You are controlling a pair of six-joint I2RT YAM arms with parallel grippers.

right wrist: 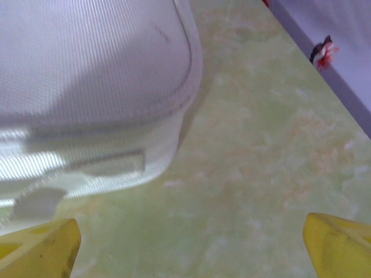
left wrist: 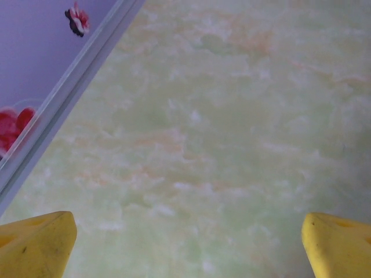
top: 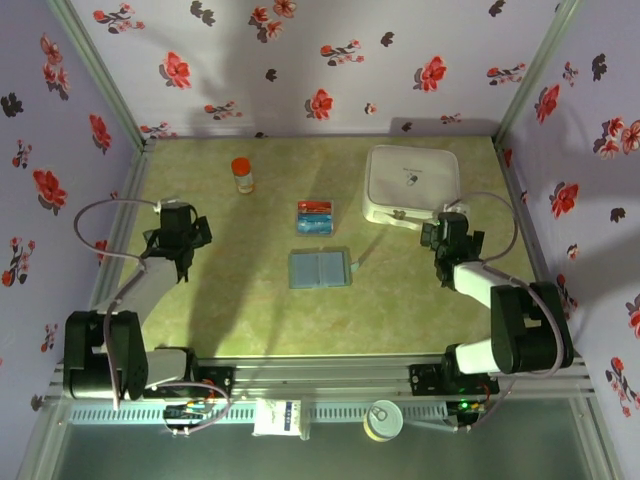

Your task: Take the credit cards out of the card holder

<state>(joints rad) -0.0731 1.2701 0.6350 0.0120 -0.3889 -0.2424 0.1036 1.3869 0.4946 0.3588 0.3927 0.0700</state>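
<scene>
- While both arms hang back at the sides, the card holder [top: 320,269] lies opened flat near the middle of the table [top: 240,300], its two grey-blue panels side by side.
- Its centre crease runs from the near edge toward the far wall, so its long axis goes left to right, about square with the table's front edge.
- The credit cards [top: 314,216] lie on the table just beyond the holder on the far side, apart from it. A red and blue pair sits farther back, with a light blue one nearer the holder.
- Their long sides also run left to right, parallel to the holder.
- The left gripper [left wrist: 188,246] hangs over bare marbled tabletop close to the left wall, well apart from the holder. Its yellow fingertips [left wrist: 35,243] are spread wide with nothing between them.
- The right gripper [right wrist: 191,246] sits just beside the near edge of the white square box [top: 411,185]. Its fingertips [right wrist: 339,243] are likewise spread and empty.
- An orange-capped bottle [top: 243,175] stands upright toward the far left, well away from the cards.
</scene>
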